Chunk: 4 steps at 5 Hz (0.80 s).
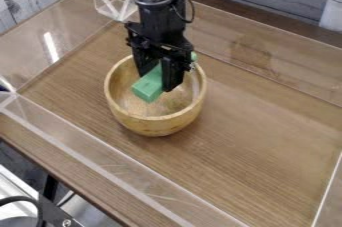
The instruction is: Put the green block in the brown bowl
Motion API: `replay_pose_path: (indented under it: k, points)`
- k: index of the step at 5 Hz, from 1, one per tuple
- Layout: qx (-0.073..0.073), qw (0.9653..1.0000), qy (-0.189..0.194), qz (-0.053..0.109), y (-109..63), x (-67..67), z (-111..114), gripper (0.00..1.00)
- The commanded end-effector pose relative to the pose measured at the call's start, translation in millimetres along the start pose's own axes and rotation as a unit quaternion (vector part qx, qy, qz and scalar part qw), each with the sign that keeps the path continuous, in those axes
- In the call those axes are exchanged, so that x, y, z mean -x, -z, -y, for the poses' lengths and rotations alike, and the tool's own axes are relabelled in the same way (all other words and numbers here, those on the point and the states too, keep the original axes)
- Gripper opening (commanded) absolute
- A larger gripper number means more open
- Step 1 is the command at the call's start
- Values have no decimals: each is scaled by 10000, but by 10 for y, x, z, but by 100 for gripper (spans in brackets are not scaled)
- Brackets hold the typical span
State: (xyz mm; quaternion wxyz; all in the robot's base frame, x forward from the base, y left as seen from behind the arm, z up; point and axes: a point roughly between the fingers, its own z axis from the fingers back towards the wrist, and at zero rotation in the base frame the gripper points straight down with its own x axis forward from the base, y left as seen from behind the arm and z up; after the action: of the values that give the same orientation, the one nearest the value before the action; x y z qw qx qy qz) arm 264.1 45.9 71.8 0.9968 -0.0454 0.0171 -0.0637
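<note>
Nearest the camera: a clear plastic wall runs along the front edge of the bench, a wood-grain surface with glare on its left side. Dark frame legs show below the bench at the lower left.

Mid-bench, slightly left of centre: the brown bowl, round, thick-walled, light wood, sitting flat on the bench. Nothing else lies on the bench near it.

Over the bowl: the claw, black, pointing straight down, its fingers reaching below the rim line into the bowl's opening. The green block sits between the fingers, tilted, its lower end toward the near-left of the bowl interior, upper end sticking out past the fingers at the far right. Claw is grasping the green block; fingers sit against its sides. Cannot tell whether the block's lower end touches the bowl floor.

Above: the black arm rises straight up out of the top of the view.

Far side: the rear clear wall of the enclosure, and beyond it pale grey planks at the upper right.
</note>
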Motion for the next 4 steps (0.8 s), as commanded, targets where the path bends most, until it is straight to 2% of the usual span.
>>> replay_pose_path:
  k: [1, 4]
  points:
    - [-111, 9996, -46, 252, -141, -60, -62, 0]
    - [-109, 9998, -138, 132, -81, -20, -129, 0]
